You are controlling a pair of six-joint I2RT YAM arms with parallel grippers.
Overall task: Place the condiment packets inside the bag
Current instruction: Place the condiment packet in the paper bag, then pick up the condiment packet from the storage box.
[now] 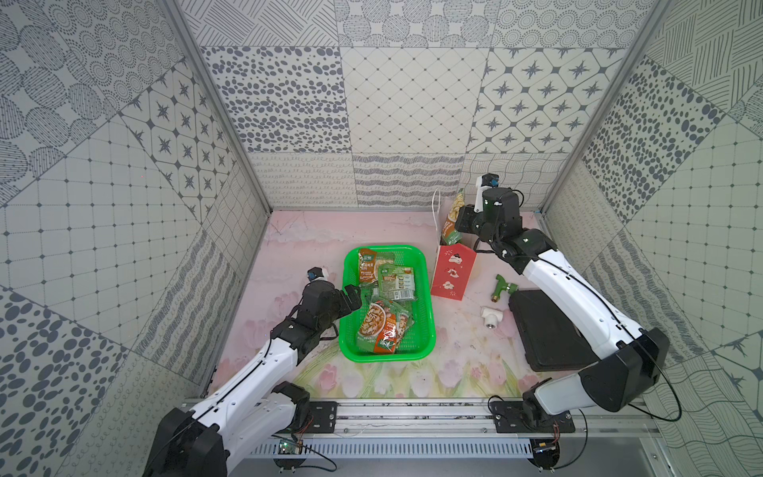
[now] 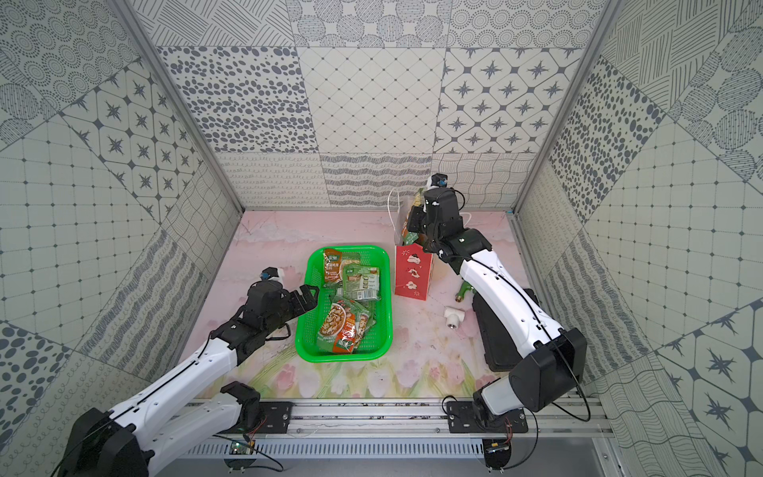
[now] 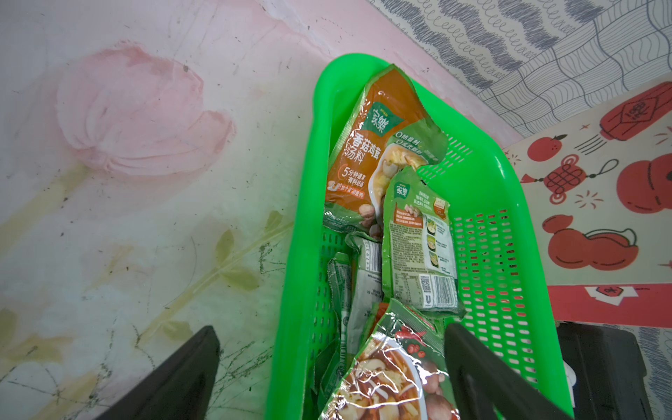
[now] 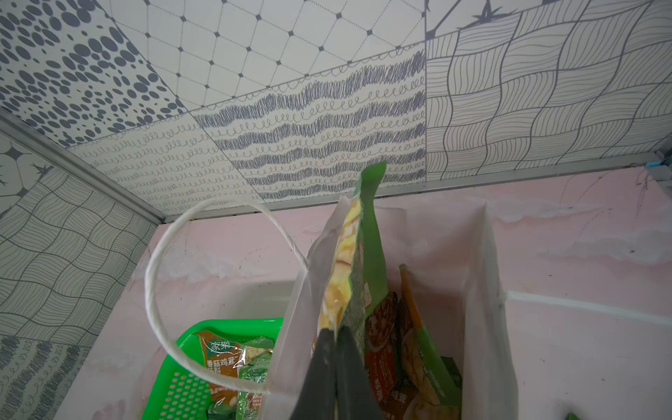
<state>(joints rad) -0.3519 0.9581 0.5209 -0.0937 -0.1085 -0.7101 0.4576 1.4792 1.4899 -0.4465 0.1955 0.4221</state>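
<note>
The red bag [image 1: 452,272] [image 2: 413,272] stands upright to the right of the green basket [image 1: 384,249] [image 2: 351,249]. My right gripper [image 1: 461,225] [image 4: 334,331] is shut on the side edge of a green and yellow condiment packet [image 1: 454,219] [image 4: 349,276]. That packet stands upright in the bag's mouth, and other packets [image 4: 385,345] lie inside the bag. Several packets [image 1: 384,326] [image 3: 418,247] lie in the basket. My left gripper [image 1: 355,299] [image 3: 331,329] is open and straddles the basket's left rim [image 3: 302,218], one finger outside, one over a mushroom-print packet [image 3: 385,371].
A green-handled brass tap [image 1: 501,287], a white pipe fitting [image 1: 492,316] and a flat black case [image 1: 545,330] lie right of the bag, under my right arm. The bag's white cord handle [image 4: 152,276] loops out toward the basket. The back wall is close behind the bag.
</note>
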